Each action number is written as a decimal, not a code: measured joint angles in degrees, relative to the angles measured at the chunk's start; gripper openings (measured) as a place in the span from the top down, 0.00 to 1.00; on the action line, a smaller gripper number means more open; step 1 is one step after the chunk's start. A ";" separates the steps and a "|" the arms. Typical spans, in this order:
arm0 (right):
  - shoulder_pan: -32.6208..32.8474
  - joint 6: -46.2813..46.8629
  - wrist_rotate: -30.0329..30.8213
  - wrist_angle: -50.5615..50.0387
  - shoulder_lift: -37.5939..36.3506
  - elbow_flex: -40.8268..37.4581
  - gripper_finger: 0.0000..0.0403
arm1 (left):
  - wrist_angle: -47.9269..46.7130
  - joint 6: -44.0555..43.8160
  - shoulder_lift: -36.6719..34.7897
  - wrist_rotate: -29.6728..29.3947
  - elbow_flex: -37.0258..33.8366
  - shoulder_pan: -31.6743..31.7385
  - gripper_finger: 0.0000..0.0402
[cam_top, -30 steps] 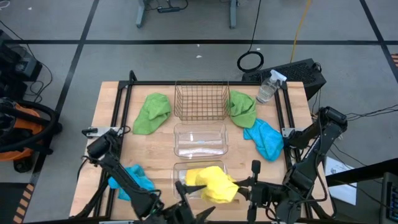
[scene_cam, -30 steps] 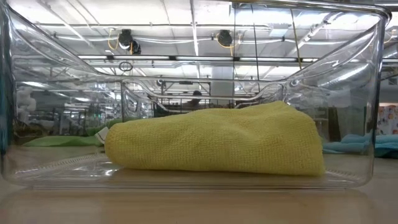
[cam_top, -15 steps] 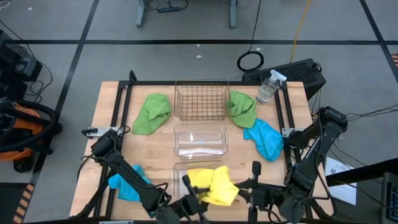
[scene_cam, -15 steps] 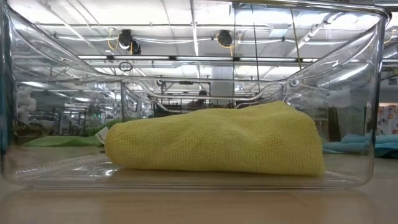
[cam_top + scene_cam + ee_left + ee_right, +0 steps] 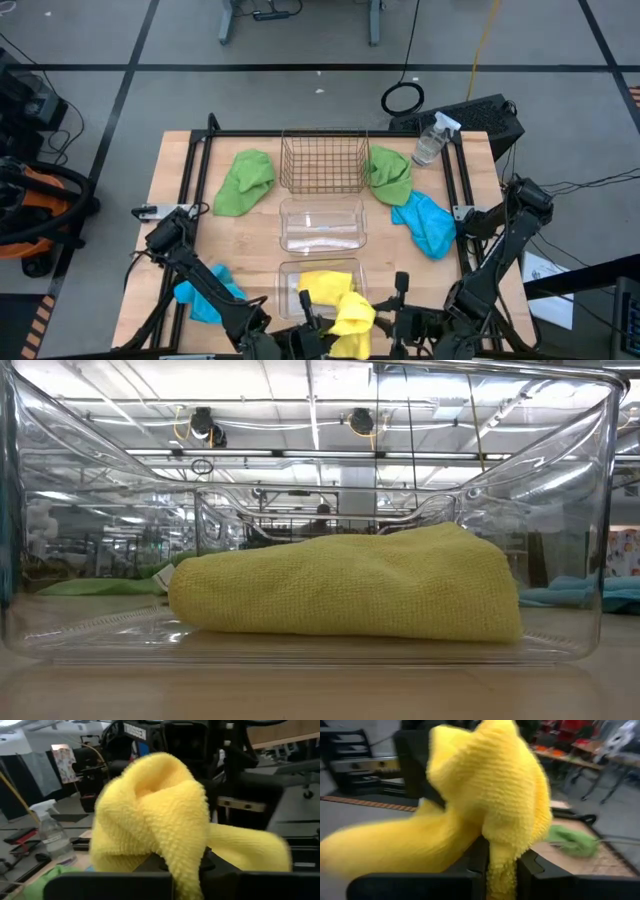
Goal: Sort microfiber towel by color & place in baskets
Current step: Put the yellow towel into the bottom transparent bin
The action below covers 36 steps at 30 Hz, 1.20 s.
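One yellow towel (image 5: 350, 585) lies folded on the floor of the near clear basket (image 5: 292, 275). A second yellow towel (image 5: 350, 315) is bunched over that basket's near end, between my two grippers. My left gripper (image 5: 318, 328) is shut on it from the left and my right gripper (image 5: 385, 318) is starting to open on it from the right. Two green towels (image 5: 245, 180) (image 5: 390, 175) lie flat beside the wire basket (image 5: 322, 160). One blue towel (image 5: 425, 222) lies at the right and another (image 5: 205, 292) at the near left. My left gripper pinches a bunched fold of the yellow towel (image 5: 182, 862) between its two fingers, coming roughly level from the table's left. The cloth bulges in thick folds beyond the fingers. My right gripper has another bunched part of the same towel (image 5: 501, 862) between its two fingers, coming from the table's right. Slack cloth swells beyond the fingers and trails off to one side.
A second clear basket (image 5: 322, 225) stands between the wire basket and the near one. A clear spray bottle (image 5: 430, 140) stands at the far right corner. A black frame runs along the table's edges.
My left gripper has moved toward the yellow towel and shut on it. My right gripper has shifted toward the table's left and near edge with the towel. The towel, spread over the basket's right side a second ago, is now bunched nearer the table's near edge.
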 joint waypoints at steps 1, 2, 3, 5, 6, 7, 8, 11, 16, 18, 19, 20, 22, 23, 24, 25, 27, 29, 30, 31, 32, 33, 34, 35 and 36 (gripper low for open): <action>-0.01 0.88 -1.91 0.06 0.18 0.00 0.88 | 0.04 0.61 0.00 -0.24 0.00 0.05 0.98; -0.03 1.69 -4.11 -0.02 0.25 0.00 0.87 | 0.16 0.84 0.00 -0.24 0.00 0.08 0.98; -0.06 2.47 -5.72 -0.02 0.42 0.00 0.86 | 0.27 0.90 0.00 -0.24 0.00 0.21 0.97; -0.02 3.91 -7.98 -0.10 0.50 0.00 0.83 | 0.58 1.10 0.00 -0.24 0.00 0.36 0.97; 0.00 4.32 -8.55 -0.09 0.50 0.00 0.82 | 0.70 1.28 0.00 -0.22 0.00 0.40 0.97; 0.11 4.64 -8.69 -0.07 0.50 0.00 0.81 | 0.77 1.32 0.00 -0.22 0.00 0.40 0.97; 0.21 4.81 -8.61 -0.20 0.50 0.00 0.80 | 0.81 1.35 0.00 -0.16 0.00 0.40 0.97; 0.44 5.10 -9.15 -1.62 0.50 0.00 0.75 | 0.81 1.35 0.00 1.65 0.00 0.42 0.97; 0.80 7.07 -9.50 -6.01 0.59 -0.04 0.63 | 2.56 2.39 0.00 3.75 0.04 -0.24 0.97; 1.18 7.04 -9.09 -5.70 0.59 -0.07 0.57 | 3.40 3.74 -0.02 3.03 0.09 -0.34 0.97; 1.52 7.02 -8.14 -5.35 0.59 -0.07 0.55 | 3.45 4.23 -0.02 2.56 0.09 -0.37 0.97; 1.97 6.96 -6.59 -5.35 0.59 -0.07 0.52 | 3.56 4.83 -0.02 2.45 0.09 -0.35 0.97; 3.11 6.74 -2.53 -7.07 0.59 -0.07 0.46 | 3.73 5.37 -0.02 2.14 0.09 -0.30 0.97; 3.68 6.93 -0.39 -8.54 0.59 -0.07 0.44 | 3.79 5.39 -0.02 1.68 0.09 -0.28 0.97; 4.38 7.33 1.96 -9.98 0.59 -0.07 0.41 | 3.85 5.49 -0.02 0.82 0.09 -0.26 0.97; 5.22 7.68 4.43 -11.08 0.59 -0.08 0.39 | 4.05 5.94 -0.02 -0.56 0.09 -0.26 0.97; 7.16 8.14 9.27 -12.24 0.59 -0.09 0.35 | 4.66 7.48 -0.02 -3.88 0.09 -0.28 0.97; 9.25 7.52 12.52 -12.17 0.59 -0.09 0.31 | 4.68 8.25 -0.09 -6.52 0.09 -0.26 0.97; 10.26 6.87 13.97 -12.00 0.59 -0.09 0.30 | 4.75 8.27 -0.11 -7.28 0.09 -0.15 0.97; 11.28 6.20 15.61 -11.69 0.59 -0.09 0.29 | 5.09 8.27 -0.11 -7.50 0.09 0.00 0.97; 12.19 5.61 17.67 -11.32 0.59 -0.09 0.28 | 5.38 8.25 -0.11 -7.53 0.09 0.17 0.97; 12.90 5.22 19.56 -11.25 0.59 -0.09 0.28 | 6.02 8.25 -0.11 -7.61 0.09 0.33 0.97; 13.43 5.02 21.00 -11.26 0.59 -0.09 0.27 | 6.85 8.25 -0.11 -7.63 0.09 0.46 0.97; 13.74 4.86 22.28 -11.19 0.59 -0.09 0.27 | 7.46 8.22 -0.11 -7.59 0.09 0.66 0.97; 13.89 4.83 23.38 -10.97 0.59 -0.09 0.27 | 7.82 8.18 -0.11 -7.37 0.09 0.80 0.97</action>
